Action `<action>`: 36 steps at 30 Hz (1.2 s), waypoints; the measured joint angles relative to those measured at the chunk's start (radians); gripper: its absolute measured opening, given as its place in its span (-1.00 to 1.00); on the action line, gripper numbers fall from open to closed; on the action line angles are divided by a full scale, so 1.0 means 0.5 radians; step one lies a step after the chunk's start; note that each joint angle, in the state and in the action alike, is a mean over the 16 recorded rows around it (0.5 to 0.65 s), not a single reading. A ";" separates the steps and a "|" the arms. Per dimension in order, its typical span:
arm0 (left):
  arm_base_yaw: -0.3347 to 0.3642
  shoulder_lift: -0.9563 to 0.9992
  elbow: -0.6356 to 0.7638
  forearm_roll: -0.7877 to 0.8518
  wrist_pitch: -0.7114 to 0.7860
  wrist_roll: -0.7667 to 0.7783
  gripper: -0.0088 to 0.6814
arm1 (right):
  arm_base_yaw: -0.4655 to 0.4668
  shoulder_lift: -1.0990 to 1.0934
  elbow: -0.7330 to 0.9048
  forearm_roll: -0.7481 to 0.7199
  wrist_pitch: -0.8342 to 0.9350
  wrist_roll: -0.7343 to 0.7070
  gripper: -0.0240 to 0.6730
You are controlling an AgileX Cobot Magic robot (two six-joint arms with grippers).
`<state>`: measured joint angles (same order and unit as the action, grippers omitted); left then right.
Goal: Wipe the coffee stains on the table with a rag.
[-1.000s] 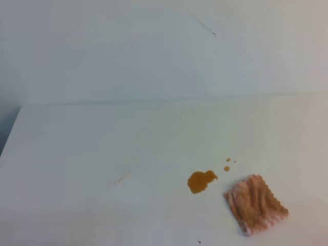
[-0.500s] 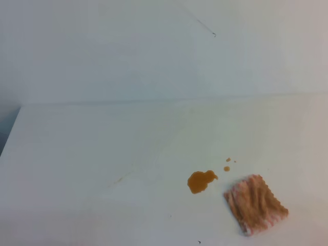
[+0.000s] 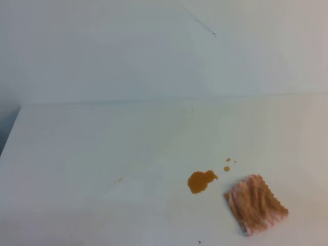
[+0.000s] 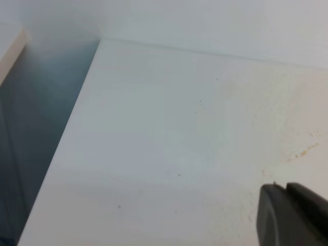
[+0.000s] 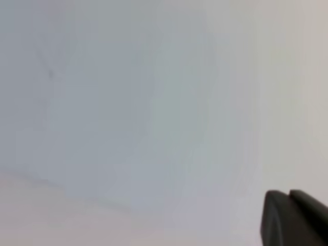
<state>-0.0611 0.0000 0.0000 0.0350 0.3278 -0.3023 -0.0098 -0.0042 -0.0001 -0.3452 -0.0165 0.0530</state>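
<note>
The coffee stains lie on the white table (image 3: 92, 154) at the front right: an orange-brown blotch (image 3: 200, 181) and three tiny droplets (image 3: 227, 168) just behind it. The rag (image 3: 255, 204), pinkish-tan with scalloped edges, lies flat right of the blotch, a small gap between them. Neither arm shows in the exterior high view. In the left wrist view my left gripper (image 4: 286, 192) is at the lower right, its dark fingers pressed together over bare table (image 4: 169, 143). My right gripper (image 5: 289, 197) looks the same in the right wrist view, shut with nothing in it.
An upright white wall panel (image 3: 128, 51) closes the back of the table. The table's left edge (image 3: 10, 133) drops to a dark gap (image 4: 41, 128). A faint thin brown scratch (image 3: 119, 180) marks the surface left of the blotch.
</note>
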 joint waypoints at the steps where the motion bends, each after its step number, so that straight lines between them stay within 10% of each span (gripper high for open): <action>1: 0.000 0.000 0.000 0.000 0.000 0.000 -0.98 | 0.000 0.000 0.000 -0.034 -0.075 0.002 -0.94; 15: 0.000 0.000 0.000 0.000 0.000 0.000 -0.98 | 0.000 0.000 -0.056 -0.197 -0.605 0.209 -0.94; 27: 0.000 0.000 0.000 0.000 0.000 -0.001 -0.98 | 0.000 0.286 -0.714 -0.076 0.547 0.525 -0.94; 36: 0.000 0.000 0.000 0.000 0.000 -0.001 -0.98 | 0.002 1.013 -1.134 0.583 1.087 -0.234 -0.94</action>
<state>-0.0611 0.0000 0.0000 0.0350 0.3278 -0.3027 -0.0087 0.5021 -0.5670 -0.0538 0.5271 -0.0639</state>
